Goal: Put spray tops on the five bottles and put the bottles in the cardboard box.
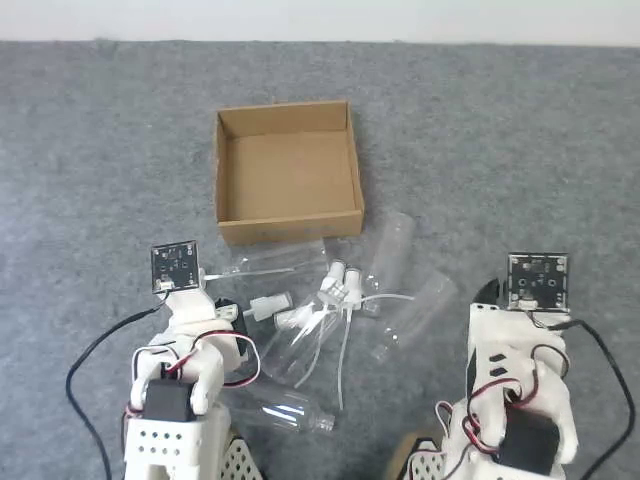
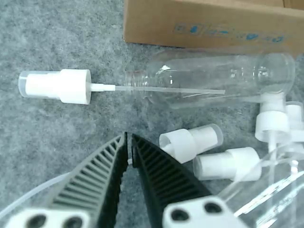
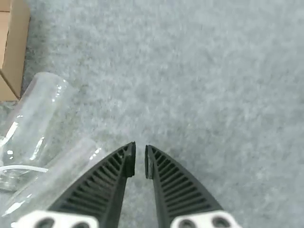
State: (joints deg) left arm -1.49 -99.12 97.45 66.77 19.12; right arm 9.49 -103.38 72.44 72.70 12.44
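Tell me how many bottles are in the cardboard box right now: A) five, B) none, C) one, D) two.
B: the cardboard box has a bare cardboard floor, and the clear bottles lie on the grey carpet in front of it.

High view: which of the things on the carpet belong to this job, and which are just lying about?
Job:
- cardboard box, open at the top
- clear bottles, lying on their sides in front of the box
- white spray tops, loose among the bottles

Not part of the job:
- grey carpet
- black arm cable
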